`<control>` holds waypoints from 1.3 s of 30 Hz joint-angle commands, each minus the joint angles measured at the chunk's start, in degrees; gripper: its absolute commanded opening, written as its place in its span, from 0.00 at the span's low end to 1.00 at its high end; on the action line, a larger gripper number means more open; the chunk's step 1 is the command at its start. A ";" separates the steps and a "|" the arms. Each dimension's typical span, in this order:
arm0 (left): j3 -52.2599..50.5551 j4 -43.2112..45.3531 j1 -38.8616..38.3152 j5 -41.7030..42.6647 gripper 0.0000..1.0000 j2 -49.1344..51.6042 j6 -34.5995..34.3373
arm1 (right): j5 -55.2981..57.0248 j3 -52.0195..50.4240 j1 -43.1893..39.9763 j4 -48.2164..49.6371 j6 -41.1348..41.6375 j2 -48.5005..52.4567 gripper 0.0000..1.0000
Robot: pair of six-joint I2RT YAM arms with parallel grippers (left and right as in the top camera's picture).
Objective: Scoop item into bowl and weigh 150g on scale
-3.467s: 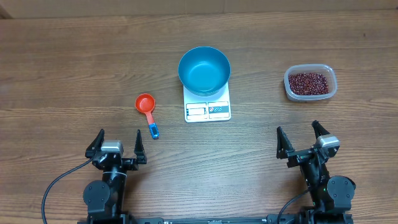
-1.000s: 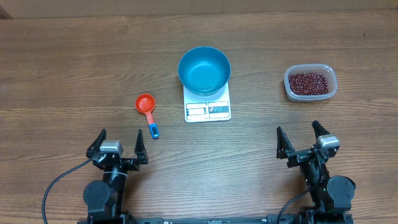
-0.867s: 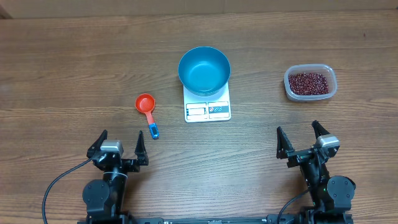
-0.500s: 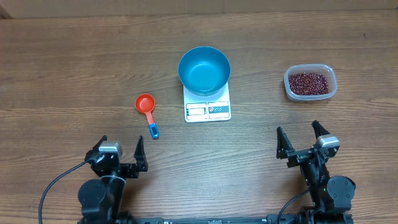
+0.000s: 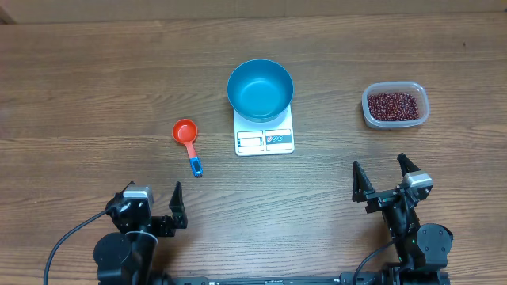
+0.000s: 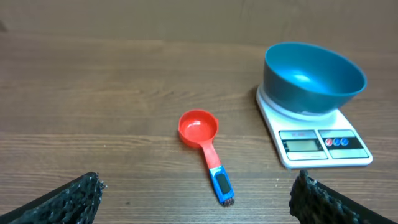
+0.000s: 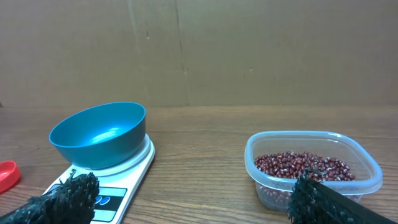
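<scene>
Bowl: the blue bowl (image 5: 260,89) (image 6: 314,78) (image 7: 99,134) sits upright on the far part of the scale (image 5: 264,141) (image 6: 317,144) (image 7: 134,169), its inside plain blue. It is ahead of the left tool (image 5: 149,196) (image 6: 196,194) and off to that tool's right. It is also ahead of the right tool (image 5: 379,165) (image 7: 191,190) and off to its left.
Scale: white and flat on the desk (image 5: 95,79). Its display and buttons run along the edge nearer both tools. It sits roughly between the two tools and well ahead of them.
Beans: dark red beans (image 5: 394,104) (image 7: 305,165) cover the bottom of a clear tub (image 5: 367,109) (image 7: 368,180). The tub stands almost straight ahead of the right tool, well apart from it.
Scoop: a red scoop (image 5: 188,145) (image 6: 205,146) with a blue end on its handle lies flat on the desk ahead of the left tool. The cup end is farther from the tool and the handle points back toward it. It is nearer that tool than the scale is and does not touch the scale.
Left tool: raised above the near edge of the desk, jaws spread wide and gripping nothing. In its wrist view the dark fingers (image 6: 68,199) sit at the bottom corners, with the scoop showing between them.
Right tool: also raised above the near edge, jaws wide apart and holding nothing. In its wrist view the bowl shows above its left finger and the tub above its right.
</scene>
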 commanded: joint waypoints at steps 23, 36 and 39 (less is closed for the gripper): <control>27.50 -12.59 0.26 0.46 0.99 37.05 2.03 | 0.11 -0.61 -0.17 0.35 0.17 -0.55 1.00; 40.81 -23.71 0.26 0.07 0.99 56.43 2.03 | 0.11 -0.61 -0.17 0.35 0.17 -0.55 1.00; 43.65 -25.81 0.26 0.09 1.00 60.24 2.05 | 0.11 -0.61 -0.17 0.35 0.17 -0.55 1.00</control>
